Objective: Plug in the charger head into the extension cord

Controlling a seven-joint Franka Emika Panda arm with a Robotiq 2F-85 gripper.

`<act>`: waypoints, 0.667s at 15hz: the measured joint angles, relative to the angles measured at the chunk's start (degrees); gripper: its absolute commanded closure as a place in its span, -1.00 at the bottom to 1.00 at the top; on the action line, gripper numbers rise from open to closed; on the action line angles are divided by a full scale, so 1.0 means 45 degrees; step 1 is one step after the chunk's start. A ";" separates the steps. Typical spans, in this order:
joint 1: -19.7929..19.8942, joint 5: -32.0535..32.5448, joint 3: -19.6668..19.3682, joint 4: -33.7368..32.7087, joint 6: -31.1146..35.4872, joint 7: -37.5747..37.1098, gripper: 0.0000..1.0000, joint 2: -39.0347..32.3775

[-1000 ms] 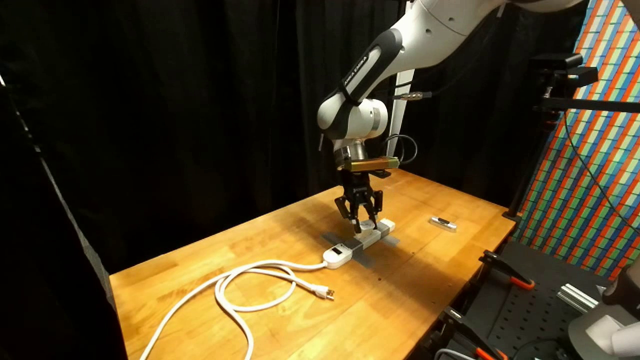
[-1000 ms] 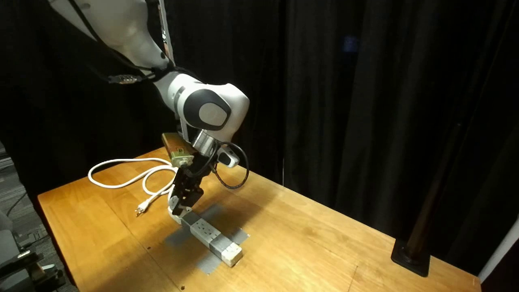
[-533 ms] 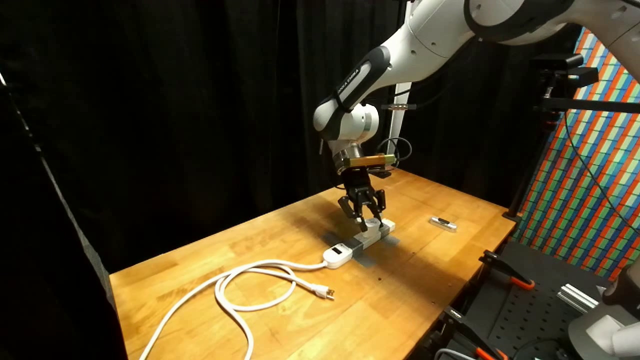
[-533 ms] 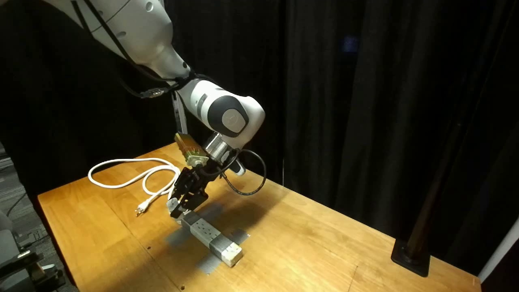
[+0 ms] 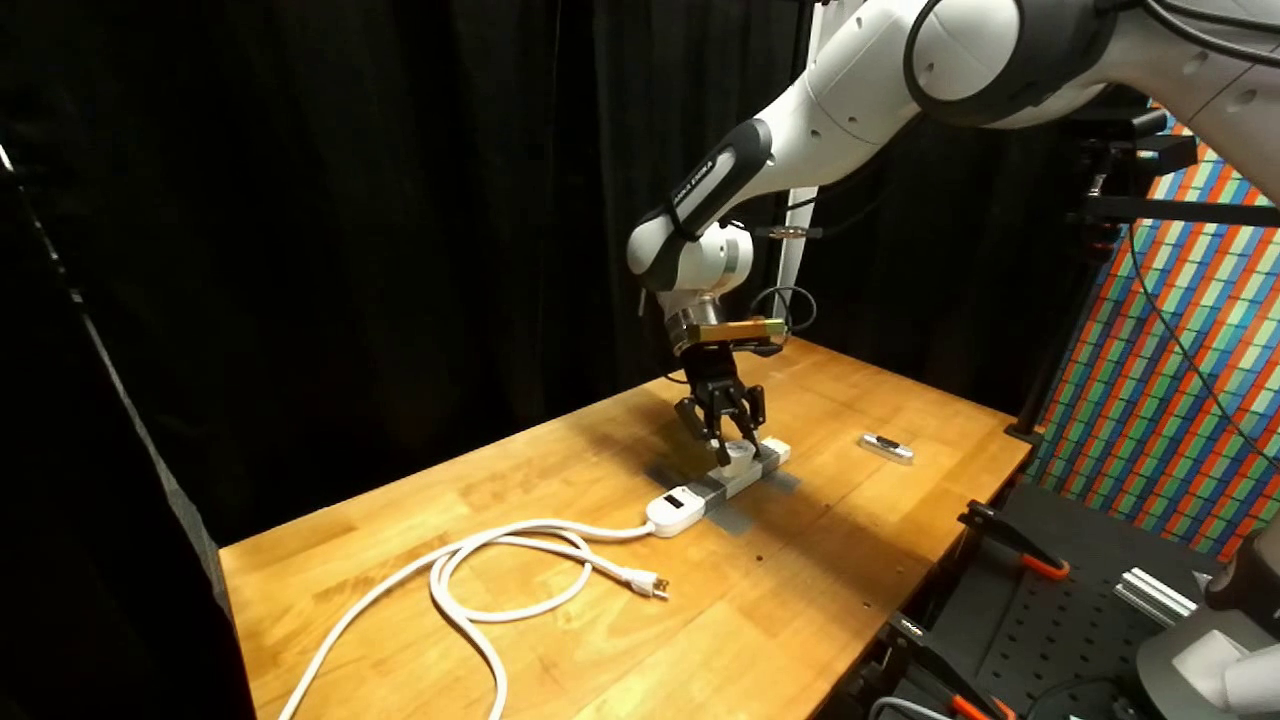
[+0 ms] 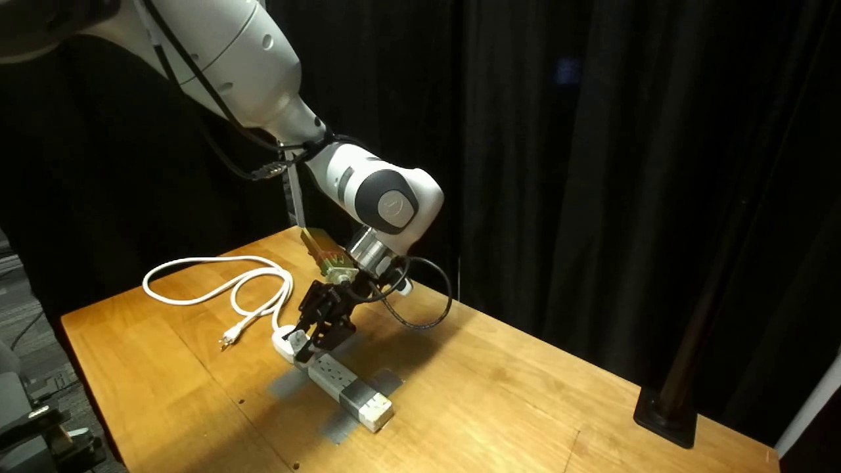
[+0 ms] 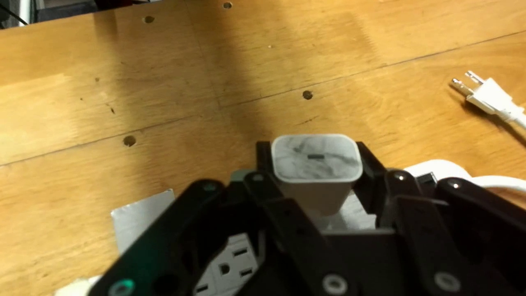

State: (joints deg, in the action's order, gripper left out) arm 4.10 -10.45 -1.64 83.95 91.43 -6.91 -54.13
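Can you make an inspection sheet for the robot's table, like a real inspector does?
Surface: wooden table, with small holes.
Job's things: extension cord, grey tape across it; charger head over it, can't tell if plugged in.
Clutter: small silvery item with something dark on top, apart from the extension cord.
Gripper: jaws closed on the charger head.
Cables: white cable in loops, its pronged plug loose on the table.
Surroundings: black curtains, colourful panel, orange-handled clamps.
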 measured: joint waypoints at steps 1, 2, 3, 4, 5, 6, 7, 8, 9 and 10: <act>0.0001 0.0066 -0.0005 -0.0114 -0.0037 0.0022 0.55 -0.0182; 0.0002 0.0102 -0.0012 -0.0235 -0.0128 0.0030 0.55 -0.0352; 0.0008 0.0112 -0.0015 -0.0362 -0.0299 0.0039 0.55 -0.0500; 0.0020 0.0113 -0.0016 -0.0496 -0.0482 0.0048 0.55 -0.0619; 0.0035 0.0113 -0.0017 -0.0628 -0.0638 0.0065 0.55 -0.0715; 0.0055 0.0113 -0.0018 -0.0740 -0.0714 0.0096 0.55 -0.0787; 0.0074 0.0113 -0.0022 -0.0827 -0.0718 0.0131 0.55 -0.0846; 0.0088 0.0113 -0.0028 -0.0913 -0.0677 0.0155 0.55 -0.0910; 0.0098 0.0113 -0.0037 -0.0982 -0.0629 0.0180 0.55 -0.0976; 0.0103 0.0113 -0.0046 -0.1030 -0.0619 0.0209 0.55 -0.1038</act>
State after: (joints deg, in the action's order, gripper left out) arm 4.57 -9.94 -1.84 79.31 88.65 -5.97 -58.80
